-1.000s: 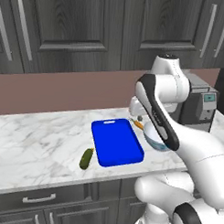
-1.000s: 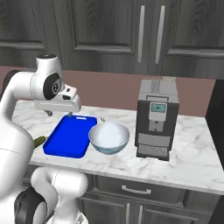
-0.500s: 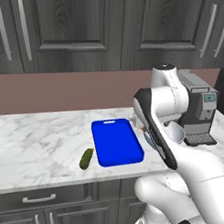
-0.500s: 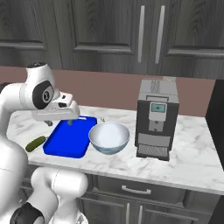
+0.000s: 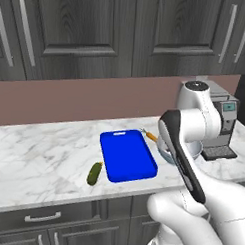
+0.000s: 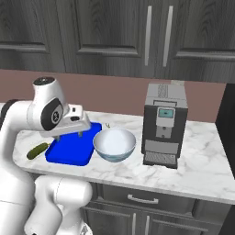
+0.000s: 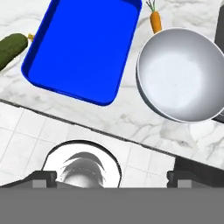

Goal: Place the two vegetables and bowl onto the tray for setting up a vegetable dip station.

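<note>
The bright blue tray (image 5: 128,155) (image 6: 69,151) (image 7: 83,48) lies flat on the marble counter. A dark green cucumber (image 5: 94,173) (image 6: 37,150) (image 7: 11,48) lies just off its left side. The small orange carrot (image 5: 150,136) (image 7: 155,22) rests behind the pale blue bowl (image 6: 114,144) (image 7: 183,74), which stands right of the tray and is partly hidden by my arm (image 5: 166,155). My gripper (image 6: 69,135) (image 7: 111,178) hangs open and empty above the counter's front edge, before the tray and bowl.
A black coffee machine (image 5: 222,125) (image 6: 164,124) stands on the counter right of the bowl. Dark cabinets and a brown backsplash close the back. The counter (image 5: 43,152) stretches left of the cucumber. Floor tiles (image 7: 26,140) show below the counter edge.
My hand has dropped lower and shifted slightly right, toward the counter's front edge, with the jaws staying open. The tray, bowl and vegetables have not moved.
</note>
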